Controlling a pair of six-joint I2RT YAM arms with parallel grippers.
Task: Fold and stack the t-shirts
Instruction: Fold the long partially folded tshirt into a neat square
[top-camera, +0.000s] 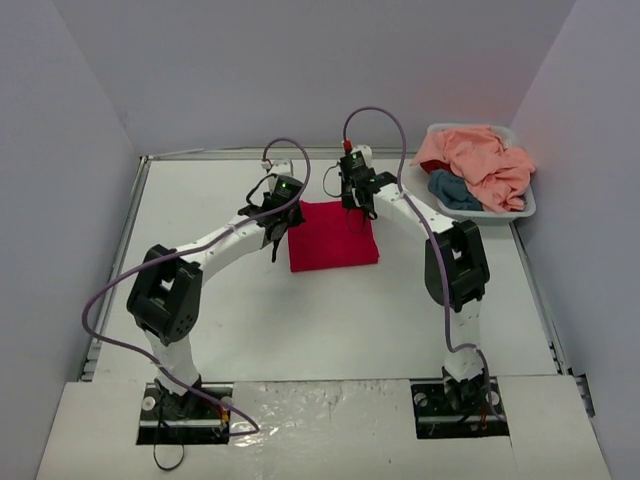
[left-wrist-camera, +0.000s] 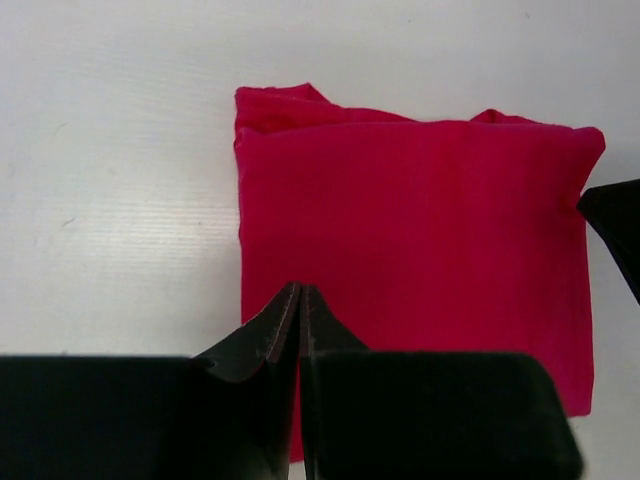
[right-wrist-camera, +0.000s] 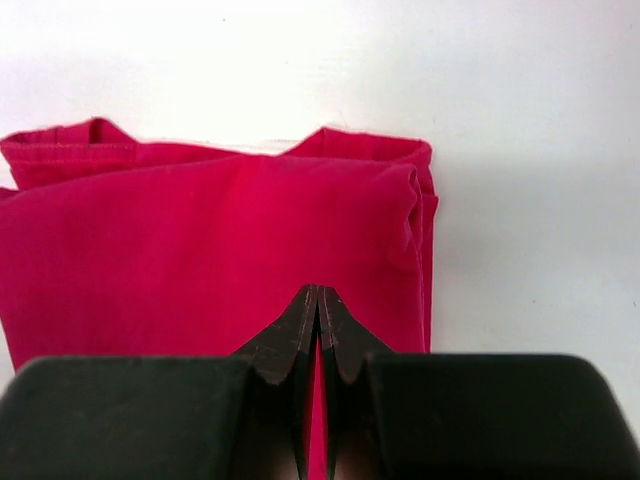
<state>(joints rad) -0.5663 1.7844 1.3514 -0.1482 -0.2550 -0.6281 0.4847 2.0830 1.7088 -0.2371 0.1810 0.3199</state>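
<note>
The crimson-red t-shirt (top-camera: 335, 238) lies folded into a neat square on the white table, mid-back. It shows in the left wrist view (left-wrist-camera: 420, 220) and the right wrist view (right-wrist-camera: 200, 240). My left gripper (top-camera: 274, 240) is shut and empty, over the shirt's left edge (left-wrist-camera: 300, 290). My right gripper (top-camera: 360, 218) is shut and empty, over the shirt's back right corner (right-wrist-camera: 318, 292). A peach-pink t-shirt (top-camera: 480, 155) and a teal-blue t-shirt (top-camera: 452, 190) lie crumpled in the basket.
The white plastic basket (top-camera: 528, 208) stands at the back right against the wall. Grey walls enclose the table on three sides. A dark tip of the right gripper shows at the right edge of the left wrist view (left-wrist-camera: 615, 225).
</note>
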